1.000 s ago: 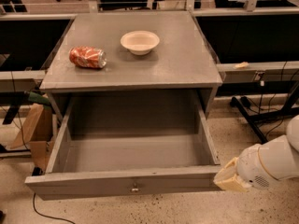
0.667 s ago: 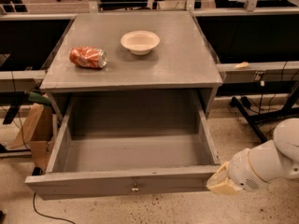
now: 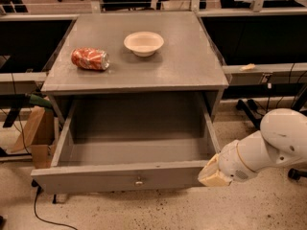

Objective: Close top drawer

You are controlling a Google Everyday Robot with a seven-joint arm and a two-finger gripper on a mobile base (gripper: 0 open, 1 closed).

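1. The top drawer (image 3: pixel 96 178) stands pulled far out of the grey cabinet, its inside open to view and bare grey metal.
2. Its flat front faces the camera near the bottom of the view, with a small metal knob (image 3: pixel 139 180) at the middle.
3. My tool (image 3: pixel 213 174) sits at the right end of that front, its cream tip right against the drawer's front right corner, at the height of the front panel.
4. I cannot tell whether my tool is spread or closed; it is not clamped on the knob, which lies well to its left.
5. My white arm (image 3: pixel 268 147) reaches in from the right edge of the view, low over the speckled floor (image 3: pixel 192 214).
6. On the worktop (image 3: pixel 182 66) above the drawer rest a pale bowl (image 3: pixel 144 43) near the middle rear and a crushed red can (image 3: pixel 90 59) lying on its side to the left, the two apart.
7. A cardboard box (image 3: pixel 36 135) stands on the floor just left of the cabinet.
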